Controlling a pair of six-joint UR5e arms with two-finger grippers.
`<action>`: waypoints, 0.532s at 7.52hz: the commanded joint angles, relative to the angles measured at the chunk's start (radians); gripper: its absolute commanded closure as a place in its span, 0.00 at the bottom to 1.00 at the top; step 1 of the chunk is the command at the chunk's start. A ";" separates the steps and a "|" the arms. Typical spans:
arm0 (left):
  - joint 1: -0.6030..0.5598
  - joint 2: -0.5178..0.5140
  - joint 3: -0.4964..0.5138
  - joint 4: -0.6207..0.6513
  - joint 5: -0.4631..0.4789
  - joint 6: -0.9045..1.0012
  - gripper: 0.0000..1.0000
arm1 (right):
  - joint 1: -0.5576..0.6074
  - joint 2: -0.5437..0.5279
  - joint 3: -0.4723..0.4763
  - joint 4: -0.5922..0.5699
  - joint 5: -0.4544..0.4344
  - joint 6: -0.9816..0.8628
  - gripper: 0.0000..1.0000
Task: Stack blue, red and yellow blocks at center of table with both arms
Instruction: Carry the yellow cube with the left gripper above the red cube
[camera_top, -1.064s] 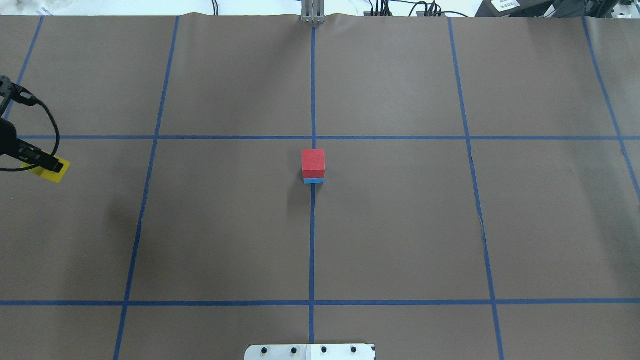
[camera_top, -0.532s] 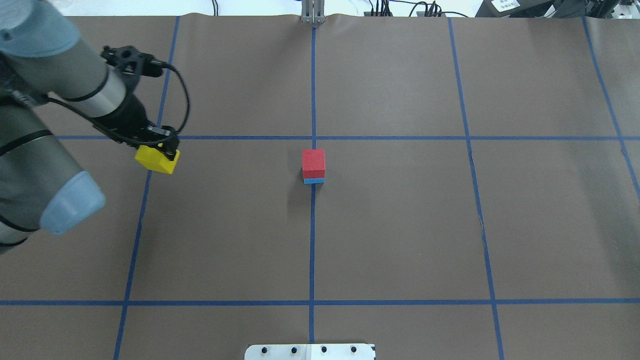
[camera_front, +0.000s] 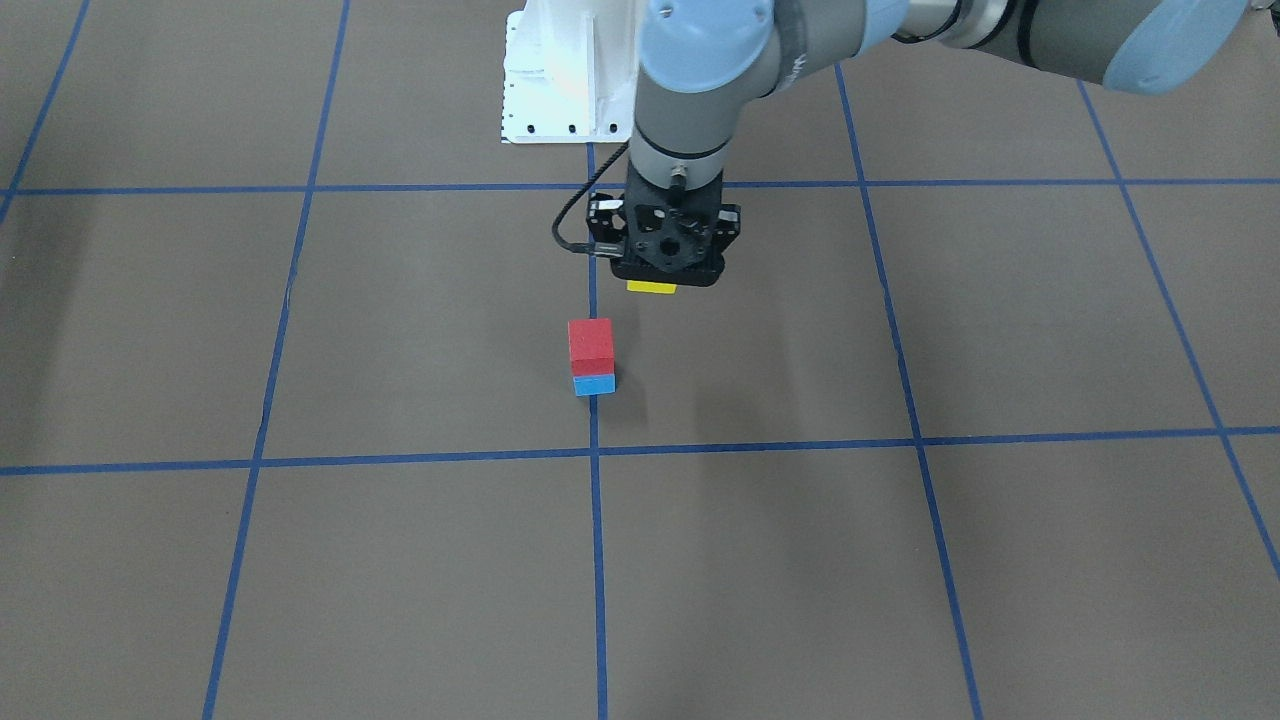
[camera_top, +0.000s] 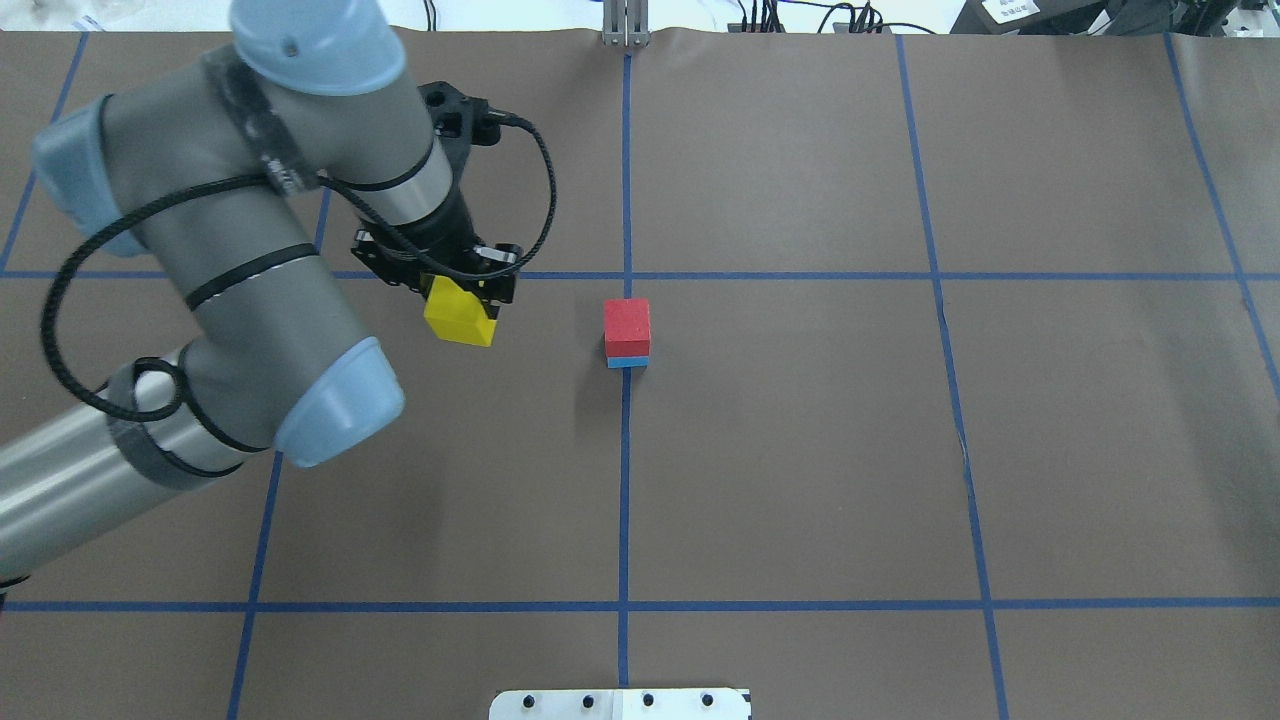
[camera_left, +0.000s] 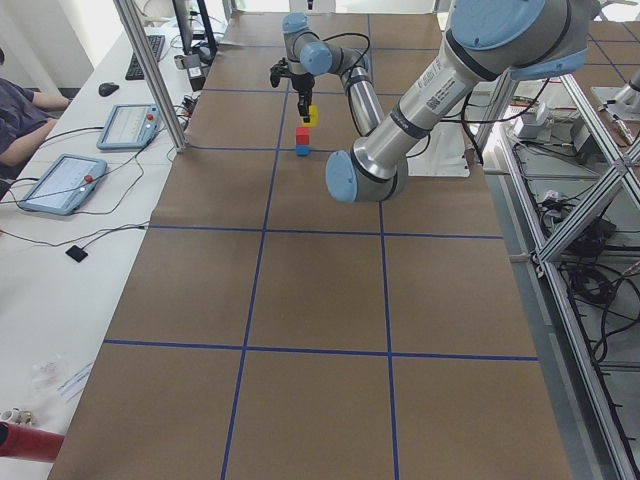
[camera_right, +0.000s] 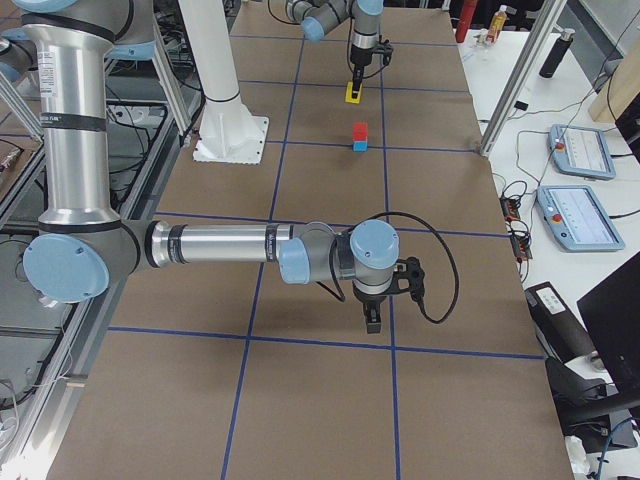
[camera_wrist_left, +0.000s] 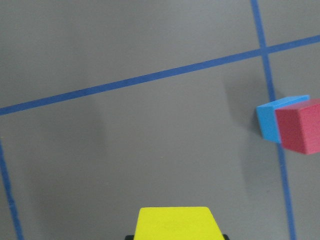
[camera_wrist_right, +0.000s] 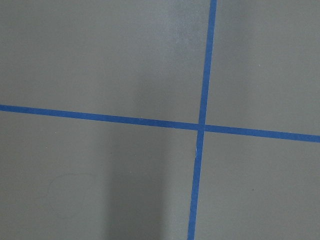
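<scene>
A red block (camera_top: 627, 325) sits on a blue block (camera_top: 628, 361) at the table's centre. The stack also shows in the front view, red block (camera_front: 590, 345) above blue block (camera_front: 594, 385). My left gripper (camera_top: 462, 298) is shut on a yellow block (camera_top: 459, 318) and holds it above the table, left of the stack. The left wrist view shows the yellow block (camera_wrist_left: 173, 223) at the bottom and the stack (camera_wrist_left: 292, 125) at the right edge. My right gripper (camera_right: 372, 320) shows only in the exterior right view, so I cannot tell if it is open or shut.
The table (camera_top: 800, 450) is covered in brown paper with a grid of blue tape lines. The robot's white base plate (camera_top: 620, 703) is at the near edge. Tablets (camera_right: 580, 150) lie on a side bench beyond the table.
My left arm has swept in from the table's left edge toward the centre, carrying the yellow block. The red and blue stack has not moved.
</scene>
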 joint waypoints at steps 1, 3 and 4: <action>0.029 -0.128 0.176 -0.012 0.004 -0.046 1.00 | -0.001 0.002 0.002 0.000 -0.003 -0.002 0.00; 0.032 -0.126 0.216 -0.058 0.030 -0.046 1.00 | -0.001 0.002 0.002 0.000 -0.003 0.000 0.00; 0.032 -0.123 0.224 -0.065 0.031 -0.046 1.00 | -0.001 0.002 0.002 0.000 -0.003 0.000 0.00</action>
